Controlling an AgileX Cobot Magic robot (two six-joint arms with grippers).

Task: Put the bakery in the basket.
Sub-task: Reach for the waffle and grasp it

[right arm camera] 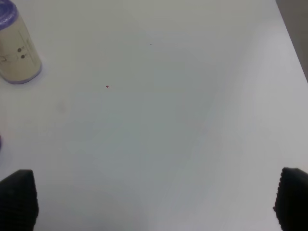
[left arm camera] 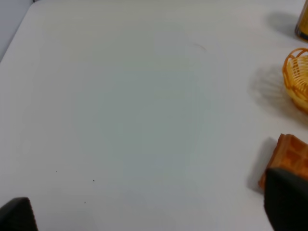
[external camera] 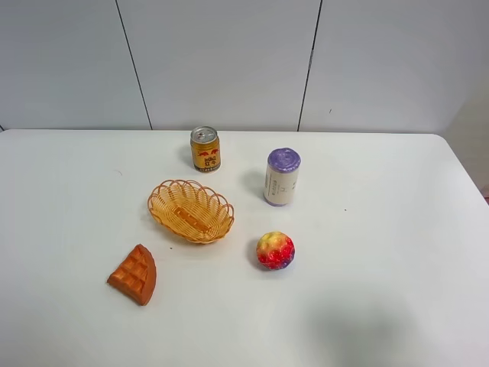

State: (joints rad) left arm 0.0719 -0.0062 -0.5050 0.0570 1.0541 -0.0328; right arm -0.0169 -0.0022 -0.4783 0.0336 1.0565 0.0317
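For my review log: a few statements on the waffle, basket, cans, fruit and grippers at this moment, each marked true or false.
1. The basket holds nothing. True.
2. The waffle lies inside the basket. False: it lies on the table, apart from the basket.
3. The gold can stands upright. True.
4. The left gripper grips the waffle. False: its jaws are wide apart and hold nothing; in the left wrist view the waffle lies beside one finger.
5. The fruit touches the purple-lidded can. False: bare table shows between them.
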